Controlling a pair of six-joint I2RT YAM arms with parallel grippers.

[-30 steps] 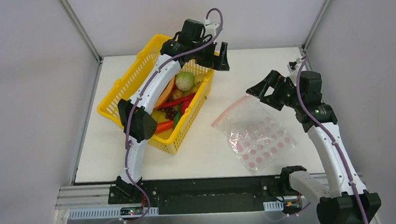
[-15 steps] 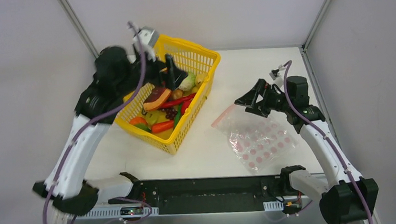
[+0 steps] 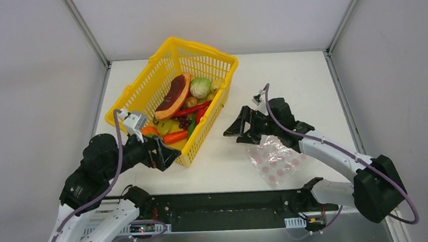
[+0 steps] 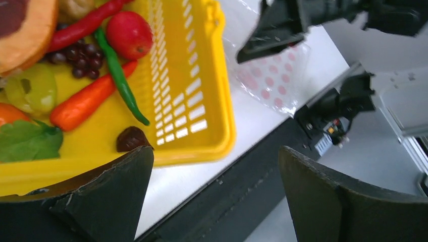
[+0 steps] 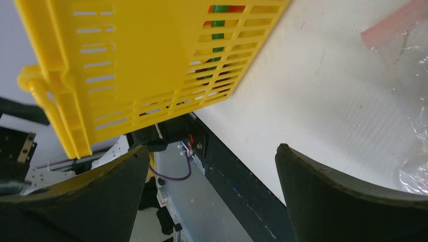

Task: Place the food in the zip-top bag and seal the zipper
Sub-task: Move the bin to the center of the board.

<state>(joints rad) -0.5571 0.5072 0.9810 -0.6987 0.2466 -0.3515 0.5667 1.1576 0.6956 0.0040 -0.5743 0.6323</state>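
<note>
"Anything bagged yet?"

"No. The food (image 3: 183,109) sits in the yellow basket (image 3: 196,46), upper centre. The zip-top bag (image 3: 280,159) lies flat, lower right. Left tool (image 3: 168,154) and right tool (image 3: 236,132) gape, empty."

"Next?"

"Grab a piece, I reckon."

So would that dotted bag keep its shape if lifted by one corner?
Probably not: the bag is thin clear film, wrinkled and lying flat on the table, so it should droop. It looks empty and likely very light, so a push may just slide or crumple it. Its glossy surface could slip.
</note>
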